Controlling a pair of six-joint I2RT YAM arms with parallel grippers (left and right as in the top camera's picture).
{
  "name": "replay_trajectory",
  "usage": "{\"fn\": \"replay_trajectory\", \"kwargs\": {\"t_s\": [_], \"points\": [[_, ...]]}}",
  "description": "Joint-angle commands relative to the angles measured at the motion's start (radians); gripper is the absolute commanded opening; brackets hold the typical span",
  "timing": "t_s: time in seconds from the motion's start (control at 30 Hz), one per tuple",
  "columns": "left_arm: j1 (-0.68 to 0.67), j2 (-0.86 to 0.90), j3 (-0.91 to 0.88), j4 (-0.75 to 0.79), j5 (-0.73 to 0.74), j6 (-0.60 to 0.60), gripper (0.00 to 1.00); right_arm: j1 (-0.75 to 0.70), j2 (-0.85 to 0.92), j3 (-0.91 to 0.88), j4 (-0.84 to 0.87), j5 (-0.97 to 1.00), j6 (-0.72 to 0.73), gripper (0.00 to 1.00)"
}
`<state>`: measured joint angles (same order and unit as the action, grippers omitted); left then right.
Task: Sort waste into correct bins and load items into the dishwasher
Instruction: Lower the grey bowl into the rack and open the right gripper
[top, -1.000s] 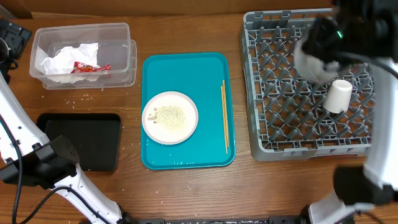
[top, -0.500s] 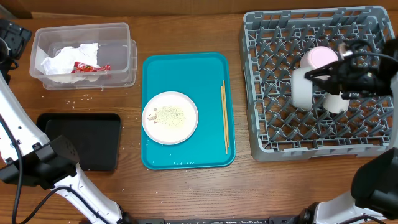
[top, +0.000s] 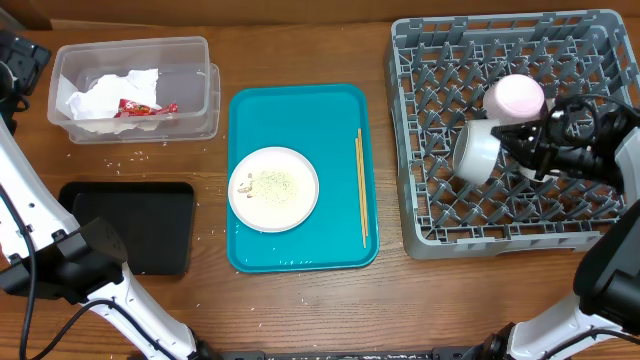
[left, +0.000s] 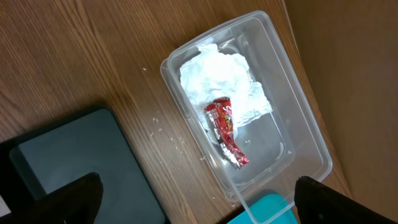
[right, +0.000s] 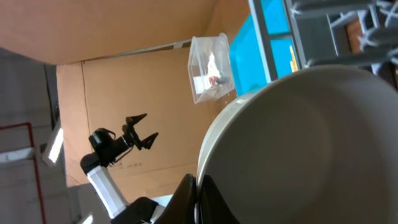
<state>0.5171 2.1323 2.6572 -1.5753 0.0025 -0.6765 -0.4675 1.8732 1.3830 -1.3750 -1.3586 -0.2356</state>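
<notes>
My right fingers (top: 510, 140) were pinching the rim of the pale round bowl (top: 476, 150) over the middle of the dish rack (top: 420, 215). The bowl lay to the left of them in the overhead frame, tipped onto its side, just below and left of the pink dish (top: 515, 97) already sitting in the rack. The coming set-down turned on that tilt, and I judged the bowl needed to drop between pegs without knocking the dish. From above I could not tell whether the bowl was touching the pegs. The right wrist view was no help, because the bowl filled the lower right of it. I could not find the cup, as the arm covered that part of the rack. My left fingers (left: 199, 202) hung spread wide and empty above the clear tub (top: 205, 100) at the upper left, which held the napkin (top: 100, 97) and red wrapper (top: 140, 108). The plate (top: 273, 189) with rice on it and the chopsticks (top: 361, 187), long axis up-down in frame, waited on the teal tray (top: 300, 115), nearer the right arm than the left. The black tray (top: 130, 225) sat at the lower left of the table (top: 300, 310).
</notes>
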Motion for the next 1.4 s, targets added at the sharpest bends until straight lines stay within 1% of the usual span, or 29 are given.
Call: {"fn": "replay_trajectory", "kwargs": {"t_s": [0.0,0.1,0.23,0.33,0.4,0.53,0.6,0.77,0.93,1.07,1.17,1.27,1.3,1.37], "points": [[-0.008,0.006,0.0,0.002,-0.01,0.019,1.0,0.002,-0.003,-0.021,0.001,-0.045,0.004,0.04],[-0.008,0.006,0.0,0.002,-0.01,0.019,1.0,0.003,-0.003,-0.038,-0.01,-0.034,0.004,0.04],[-0.008,0.006,0.0,0.002,-0.01,0.019,1.0,0.003,0.0,-0.043,-0.06,0.061,0.004,0.04],[-0.008,0.006,0.0,0.002,-0.01,0.019,1.0,-0.013,-0.001,-0.043,-0.084,0.068,0.004,0.04],[-0.008,0.006,0.0,0.002,-0.01,0.019,1.0,-0.018,-0.001,-0.043,-0.111,0.044,0.003,0.04],[-0.008,0.006,0.0,0.002,-0.01,0.019,1.0,-0.019,-0.001,-0.043,-0.141,-0.075,-0.001,0.04],[-0.008,0.006,0.0,0.002,-0.01,0.019,1.0,-0.019,-0.001,-0.043,-0.135,-0.074,-0.001,0.04],[-0.008,0.006,0.0,0.002,-0.01,0.019,1.0,-0.016,0.0,-0.043,-0.11,0.067,0.0,0.04],[-0.008,0.006,0.0,0.002,-0.01,0.019,1.0,-0.017,0.001,-0.042,-0.095,0.111,0.026,0.04],[-0.008,0.006,0.0,0.002,-0.01,0.019,1.0,-0.028,0.001,-0.017,-0.096,0.218,0.049,0.04],[-0.008,0.006,0.0,0.002,-0.01,0.019,1.0,-0.045,0.001,0.052,-0.102,0.354,0.116,0.12],[-0.008,0.006,0.0,0.002,-0.01,0.019,1.0,-0.064,0.001,0.171,-0.127,0.553,0.21,0.21],[-0.008,0.006,0.0,0.002,-0.01,0.019,1.0,-0.073,0.001,0.261,-0.15,0.692,0.281,0.29],[-0.008,0.006,0.0,0.002,-0.01,0.019,1.0,-0.079,0.001,0.342,-0.176,0.814,0.344,0.35]]}}
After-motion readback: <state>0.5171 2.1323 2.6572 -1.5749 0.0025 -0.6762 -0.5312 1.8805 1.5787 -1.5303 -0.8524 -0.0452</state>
